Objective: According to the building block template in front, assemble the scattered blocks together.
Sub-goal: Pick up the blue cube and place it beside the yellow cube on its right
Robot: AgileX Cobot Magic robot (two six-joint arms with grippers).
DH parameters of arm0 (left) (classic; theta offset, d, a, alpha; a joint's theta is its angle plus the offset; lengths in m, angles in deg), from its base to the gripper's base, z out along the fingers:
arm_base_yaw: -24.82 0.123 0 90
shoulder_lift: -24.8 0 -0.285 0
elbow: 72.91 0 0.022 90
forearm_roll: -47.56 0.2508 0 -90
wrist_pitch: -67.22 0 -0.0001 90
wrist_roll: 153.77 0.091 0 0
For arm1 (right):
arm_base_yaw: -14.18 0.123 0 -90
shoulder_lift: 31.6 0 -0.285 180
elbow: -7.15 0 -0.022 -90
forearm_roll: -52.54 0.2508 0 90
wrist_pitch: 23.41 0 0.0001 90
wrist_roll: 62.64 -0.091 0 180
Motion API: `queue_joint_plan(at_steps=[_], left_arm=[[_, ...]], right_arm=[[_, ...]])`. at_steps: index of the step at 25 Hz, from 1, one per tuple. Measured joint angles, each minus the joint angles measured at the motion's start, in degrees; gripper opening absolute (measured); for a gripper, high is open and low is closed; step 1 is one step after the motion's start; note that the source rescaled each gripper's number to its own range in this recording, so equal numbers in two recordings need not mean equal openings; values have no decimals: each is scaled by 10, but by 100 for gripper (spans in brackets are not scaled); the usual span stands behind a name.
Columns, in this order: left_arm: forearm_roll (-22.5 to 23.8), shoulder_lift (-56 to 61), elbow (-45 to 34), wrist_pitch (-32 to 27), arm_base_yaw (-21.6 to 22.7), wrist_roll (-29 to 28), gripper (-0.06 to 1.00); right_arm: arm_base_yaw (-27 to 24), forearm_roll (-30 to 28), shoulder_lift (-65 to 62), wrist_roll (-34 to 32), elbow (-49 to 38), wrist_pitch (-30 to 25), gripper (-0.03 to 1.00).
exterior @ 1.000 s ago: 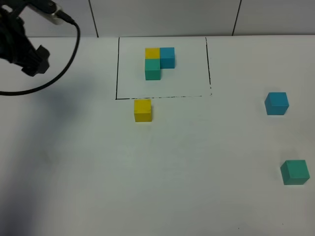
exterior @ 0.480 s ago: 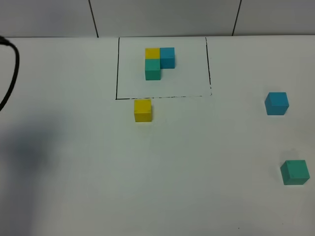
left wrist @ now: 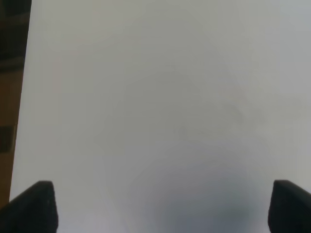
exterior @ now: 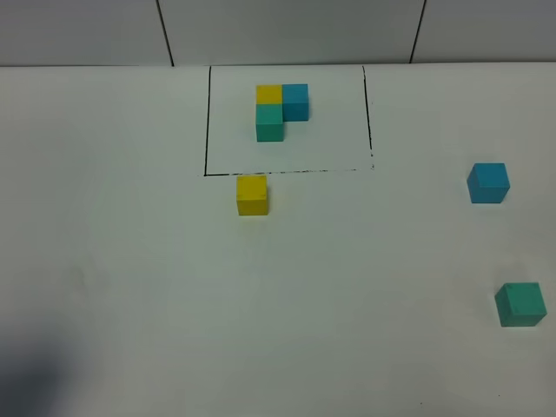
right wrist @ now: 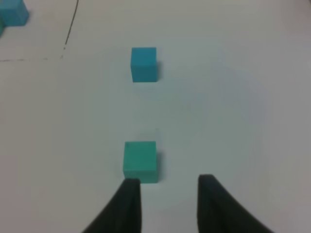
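The building block template [exterior: 281, 111] is a yellow, blue and teal-green cluster inside a black-lined rectangle at the back of the table. The loose yellow cube [exterior: 252, 195] sits just in front of the frame's front line. The loose blue cube [exterior: 488, 182] and teal-green cube [exterior: 520, 304] lie far right. Neither gripper shows in the exterior view. My right gripper [right wrist: 168, 182] is open and empty; the teal-green cube [right wrist: 140, 161] lies just ahead of one fingertip, the blue cube [right wrist: 144, 64] beyond it. My left gripper [left wrist: 163, 208] is wide open over bare table.
The white table [exterior: 130, 278] has a grey tiled wall behind it. In the left wrist view the table's edge [left wrist: 23, 97] runs along one side with a dark drop beyond. A corner of the template [right wrist: 12, 12] and its frame line [right wrist: 72, 24] show in the right wrist view.
The left arm and its cable have left the exterior view on the left. Its shadow has slid toward the front left corner. The cubes have not moved.
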Motion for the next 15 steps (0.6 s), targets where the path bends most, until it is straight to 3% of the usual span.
queue_joint_plan(at_steps=[10,15], left_arm=[[-73,192,-116,-9,0,20,95],[-108,252,-122,-16,0,47,91]], right_arm=[[0,0,0,0,0,0,0],[0,0,0,0,0,0,0]])
